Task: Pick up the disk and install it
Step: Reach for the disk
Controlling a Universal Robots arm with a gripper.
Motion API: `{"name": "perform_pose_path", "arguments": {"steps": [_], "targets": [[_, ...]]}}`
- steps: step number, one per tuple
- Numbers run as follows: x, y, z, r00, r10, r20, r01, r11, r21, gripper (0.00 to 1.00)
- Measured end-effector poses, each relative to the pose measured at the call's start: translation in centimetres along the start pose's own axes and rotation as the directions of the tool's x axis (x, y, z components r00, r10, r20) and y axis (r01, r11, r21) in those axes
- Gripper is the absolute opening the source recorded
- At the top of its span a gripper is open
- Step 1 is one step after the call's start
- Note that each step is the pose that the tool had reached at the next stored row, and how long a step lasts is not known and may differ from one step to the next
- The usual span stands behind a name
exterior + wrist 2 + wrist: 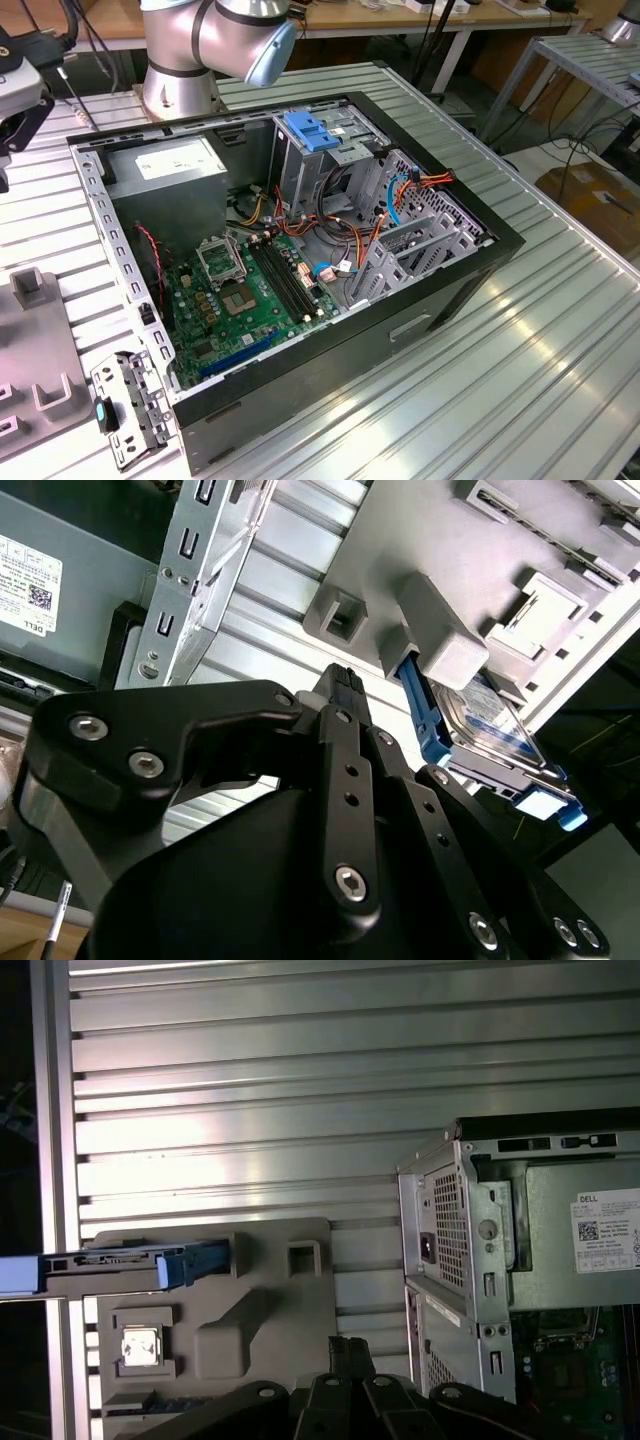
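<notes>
Second wrist view: gripper unloaded, disk seated in fixture

Nearest the camera, the black gripper fingers are pressed together with nothing between them. Beyond the tip, the disk stands on edge in a slot of the grey fixture, blue side rail outward, apart from the gripper. In the first wrist view the fixture rests on the ribbed table, near the open computer case. Farther in, the grey power supply sits inside the case.

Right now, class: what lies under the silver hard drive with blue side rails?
The grey plastic fixture plate, on the ribbed aluminium table, lies under the silver hard drive. A raised grey block covers one end, hiding that contact.
</notes>
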State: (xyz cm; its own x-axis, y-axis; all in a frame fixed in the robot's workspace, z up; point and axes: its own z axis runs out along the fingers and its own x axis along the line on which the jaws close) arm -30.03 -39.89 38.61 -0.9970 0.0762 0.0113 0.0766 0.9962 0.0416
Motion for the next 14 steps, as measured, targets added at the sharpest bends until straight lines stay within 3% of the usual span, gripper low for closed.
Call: {"name": "perform_pose_path", "arguments": {"steps": [5,10,14], "targets": [[0.83,-0.07,0.07,1.0000,0.000,-0.0011,0.000,1.0000,0.0001,0.11],[2.44,-0.11,0.24,1.0000,0.000,-0.0052,0.000,1.0000,0.0004,0.11],[3.73,0.32,0.44,1.0000,0.001,-0.0094,-0.001,1.0000,0.0006,0.11]]}}
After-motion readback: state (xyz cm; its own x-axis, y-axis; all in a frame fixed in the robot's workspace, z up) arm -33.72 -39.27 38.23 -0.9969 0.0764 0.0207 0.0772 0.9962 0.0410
